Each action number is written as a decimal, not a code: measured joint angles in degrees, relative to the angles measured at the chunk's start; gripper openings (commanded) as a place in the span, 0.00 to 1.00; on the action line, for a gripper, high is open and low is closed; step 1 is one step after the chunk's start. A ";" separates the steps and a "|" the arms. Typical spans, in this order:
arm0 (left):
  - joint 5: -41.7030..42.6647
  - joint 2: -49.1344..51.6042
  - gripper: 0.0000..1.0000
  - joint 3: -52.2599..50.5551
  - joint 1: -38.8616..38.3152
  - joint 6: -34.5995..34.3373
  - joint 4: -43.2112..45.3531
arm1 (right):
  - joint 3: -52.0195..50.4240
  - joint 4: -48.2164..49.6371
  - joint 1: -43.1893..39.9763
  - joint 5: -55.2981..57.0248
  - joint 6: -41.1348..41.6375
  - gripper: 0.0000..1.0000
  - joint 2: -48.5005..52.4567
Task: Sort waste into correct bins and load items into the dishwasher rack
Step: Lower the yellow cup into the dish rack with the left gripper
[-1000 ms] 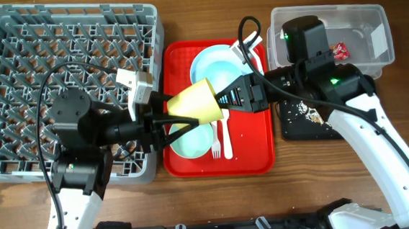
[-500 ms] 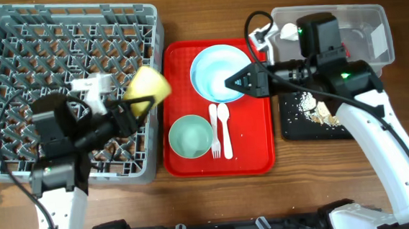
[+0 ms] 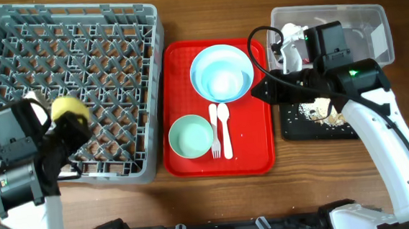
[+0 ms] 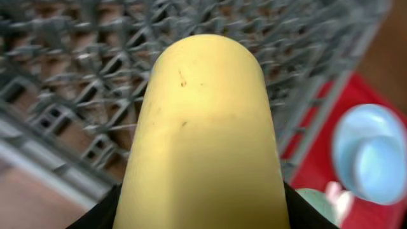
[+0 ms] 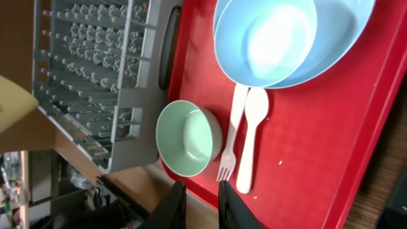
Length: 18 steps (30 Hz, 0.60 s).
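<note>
One small yellow cup point(image 4: 203, 127) filled the left wrist view, pinched at its wide end by the left gripper point(image 3: 62, 129), whose dark fingers point(image 4: 95, 213) showed only at the bottom corners. Its long axis ran straight away from the camera, closed base leading and mouth hidden. Half a second before, it had hung over the right edge of the dishwasher rack point(image 3: 74, 8). It was now over the middle of the rack, clear of the pegs. Beyond, on the red serving tray point(image 3: 254, 154), sat the light green bowl point(image 3: 191, 136), the fork point(image 3: 214, 132) and the spoon point(image 3: 225, 131). Past those, the pale blue bowl point(image 5: 264, 38) sat nested on the pale blue plate point(image 5: 346, 32). The right gripper point(image 5: 201, 203), fingers slightly parted and empty, had drawn back to the tray's right rim, beside the black tray point(image 3: 292, 126) of food scraps point(image 3: 320, 110).
</note>
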 measured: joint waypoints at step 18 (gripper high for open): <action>-3.80 28.02 1.00 0.02 0.00 -0.20 1.77 | 0.00 -1.57 0.00 1.05 -0.15 0.17 0.00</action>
